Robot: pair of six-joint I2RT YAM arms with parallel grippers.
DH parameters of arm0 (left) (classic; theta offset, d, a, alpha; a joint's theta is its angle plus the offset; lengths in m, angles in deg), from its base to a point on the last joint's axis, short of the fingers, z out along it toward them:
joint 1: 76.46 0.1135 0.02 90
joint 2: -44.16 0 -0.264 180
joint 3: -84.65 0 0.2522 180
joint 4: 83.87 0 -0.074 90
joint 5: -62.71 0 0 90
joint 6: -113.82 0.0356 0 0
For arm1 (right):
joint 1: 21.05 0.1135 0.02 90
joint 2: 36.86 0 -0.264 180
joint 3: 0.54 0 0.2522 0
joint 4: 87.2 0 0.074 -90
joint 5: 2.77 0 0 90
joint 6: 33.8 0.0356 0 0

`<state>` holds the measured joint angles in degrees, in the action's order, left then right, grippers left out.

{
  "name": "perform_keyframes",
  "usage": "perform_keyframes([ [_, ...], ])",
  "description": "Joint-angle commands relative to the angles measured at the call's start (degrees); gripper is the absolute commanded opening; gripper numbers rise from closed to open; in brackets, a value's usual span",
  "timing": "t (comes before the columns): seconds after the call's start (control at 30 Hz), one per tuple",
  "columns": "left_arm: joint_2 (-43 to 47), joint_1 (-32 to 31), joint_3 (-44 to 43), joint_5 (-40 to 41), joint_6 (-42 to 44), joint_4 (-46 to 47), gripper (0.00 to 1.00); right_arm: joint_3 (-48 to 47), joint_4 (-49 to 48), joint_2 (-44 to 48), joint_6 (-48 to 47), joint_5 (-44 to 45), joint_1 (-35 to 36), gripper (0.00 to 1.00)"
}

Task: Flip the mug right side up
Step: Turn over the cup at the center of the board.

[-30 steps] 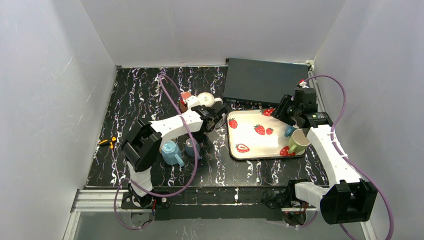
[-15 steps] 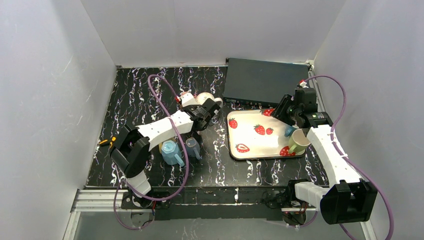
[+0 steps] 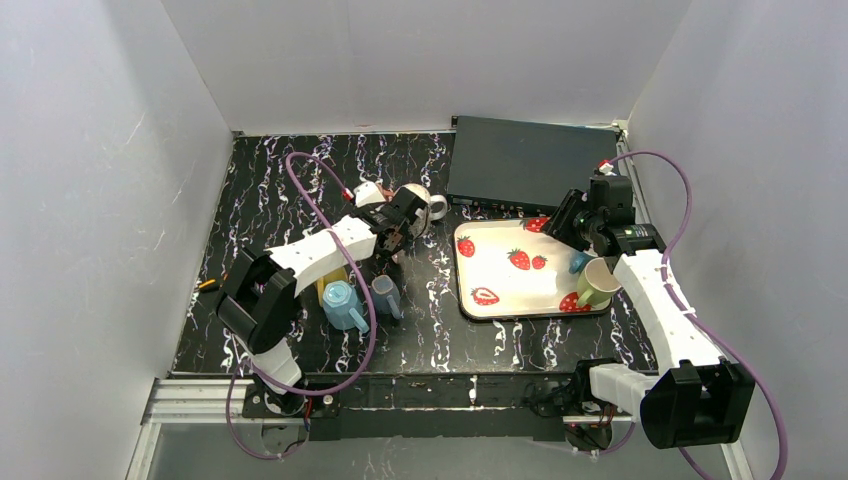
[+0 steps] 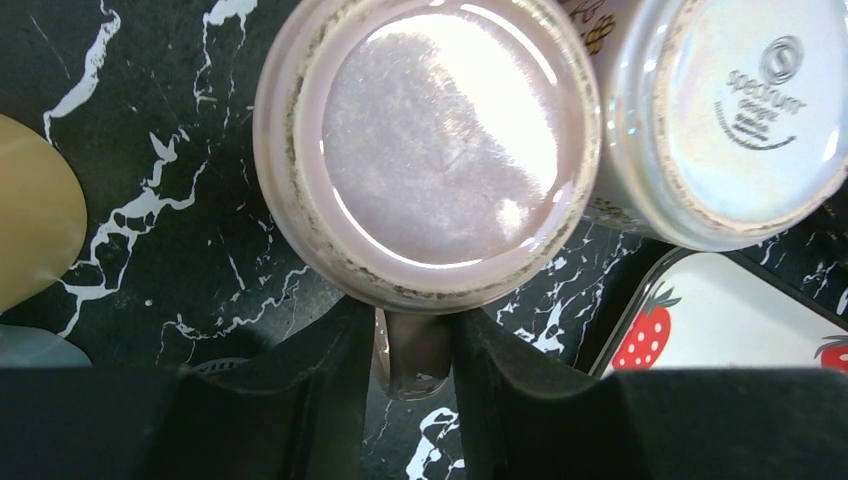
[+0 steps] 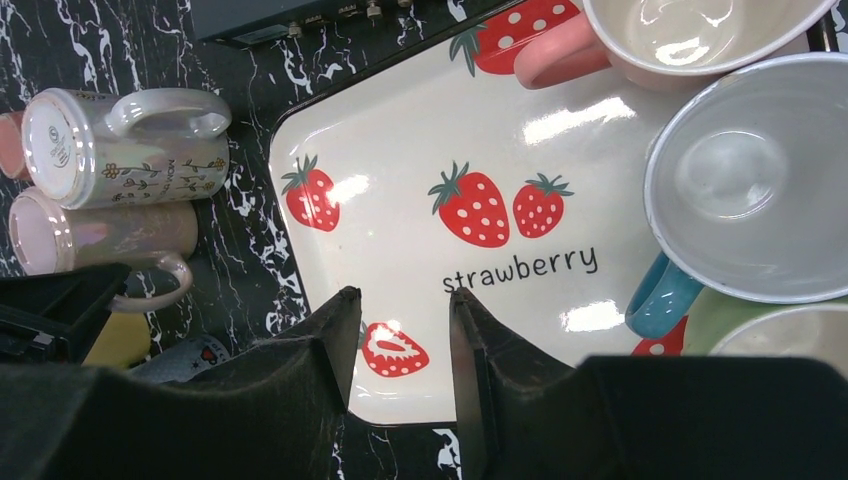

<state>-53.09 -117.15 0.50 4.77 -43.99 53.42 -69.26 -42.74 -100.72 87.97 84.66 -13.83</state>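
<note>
Above the strawberry tray (image 5: 400,180), at the right side of the table (image 3: 280,180), the right gripper (image 5: 405,310) is held partly open, with nothing gripped. Just beyond the tray's far left corner, the pink mug (image 4: 430,140) is seen bottom up, touching a white mug (image 4: 740,110). Its handle is pinched by the left gripper (image 4: 415,338).

left hand (image 4: 415,345) | closed in on pink mug (image 4: 430,150) handle | left arm (image 3: 320,245) swung leftward
</note>
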Motion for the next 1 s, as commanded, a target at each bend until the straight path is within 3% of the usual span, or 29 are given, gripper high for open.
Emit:
perform_keyframes([
  [0.0, 0.8, 0.5, 1.4, -2.0, 1.3, -1.4, 0.33, -0.4, -0.9, 1.1, 0.5, -0.6, 0.2, 0.46],
  [0.2, 1.0, 1.0, 1.6, -1.5, 2.1, -0.8, 0.30, -0.5, -1.3, 1.0, 0.7, -0.9, 0.1, 0.46],
  [0.23, 1.1, 1.1, 1.7, -1.6, 2.3, -0.4, 0.26, -0.6, -1.2, 0.9, 0.6, -0.9, 0.1, 0.46],
  [0.33, 1.8, 1.3, 1.6, -1.5, 3.8, 0.3, 0.00, -0.9, -1.2, 0.8, 0.5, -0.9, 0.1, 0.46],
  [0.57, 7.0, 1.3, 1.4, 4.4, 10.6, 1.8, 0.00, -0.6, -2.8, 0.9, 0.6, -3.5, 0.1, 0.46],
  [0.8, 18.1, 1.5, 4.4, 11.4, 19.5, 5.5, 0.00, 2.5, -11.8, 2.9, 3.2, -14.7, 0.1, 0.50],
  [0.97, 27.1, 1.5, 4.5, 8.1, 24.6, 7.8, 0.00, 5.2, -20.9, 5.5, 6.4, -20.8, 0.6, 0.65],
])
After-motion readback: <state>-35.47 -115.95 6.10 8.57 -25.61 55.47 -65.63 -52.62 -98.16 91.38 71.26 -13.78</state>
